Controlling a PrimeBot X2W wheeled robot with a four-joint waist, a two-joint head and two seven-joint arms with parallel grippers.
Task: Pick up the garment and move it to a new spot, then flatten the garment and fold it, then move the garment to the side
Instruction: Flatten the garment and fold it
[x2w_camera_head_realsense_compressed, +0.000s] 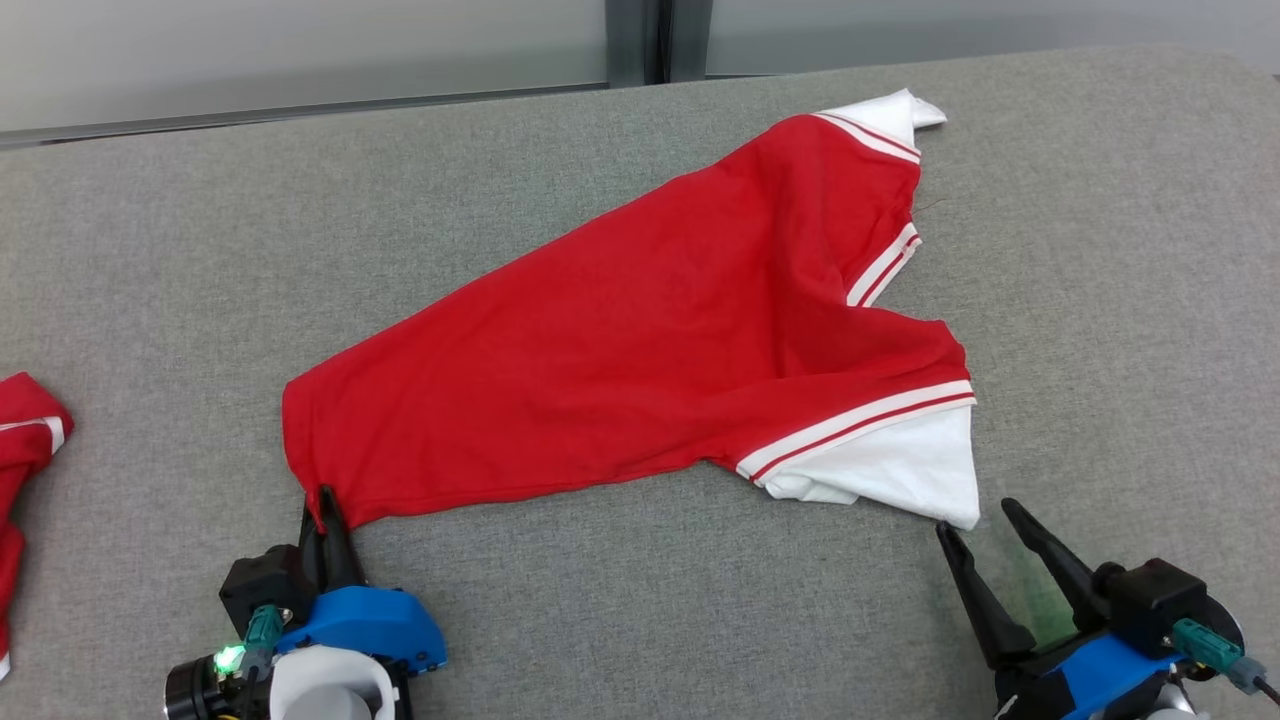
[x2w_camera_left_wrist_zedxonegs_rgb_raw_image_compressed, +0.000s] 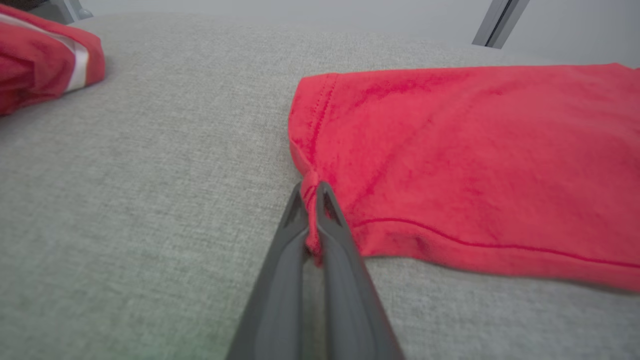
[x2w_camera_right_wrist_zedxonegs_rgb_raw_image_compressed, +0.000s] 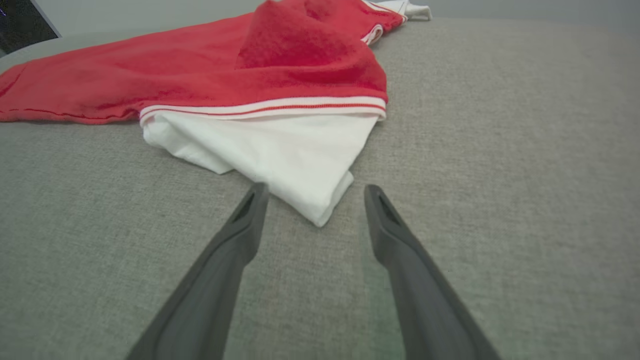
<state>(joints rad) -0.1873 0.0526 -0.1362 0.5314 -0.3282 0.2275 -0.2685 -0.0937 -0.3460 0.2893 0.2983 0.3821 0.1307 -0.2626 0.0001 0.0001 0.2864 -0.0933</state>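
**On the grey counter: one corner pinched, one sleeve waiting**

Across the middle of the counter (x2w_camera_head_realsense_compressed: 640, 600) lies the red garment (x2w_camera_head_realsense_compressed: 640, 340), a shirt with white, red-striped sleeves. It is stretched on a slant from its hem at the near left to its shoulders at the far right. It is only partly flat: cloth is humped up near the right shoulder, and the near white sleeve (x2w_camera_head_realsense_compressed: 900, 465) lies folded on itself.

The left gripper (x2w_camera_head_realsense_compressed: 322, 500) has its fingers pressed together on the near-left hem corner, and the left wrist view shows a thin pleat of red cloth pinched between them. The right gripper (x2w_camera_head_realsense_compressed: 972, 515) has its fingers spread apart and holds nothing. The folded tip of the white sleeve sits just between its fingertips, low over the counter.

This looks like the flattening step, with one corner secured and the second grasp about to be made. The next move likely calls for the right gripper to ease forward a little and close on the sleeve tip. It should catch all the folded layers rather than the top one alone. Both arms can then pull apart to draw out the hump.

A second red garment (x2w_camera_head_realsense_compressed: 25, 430) lies well apart at the far left edge and should be left alone.
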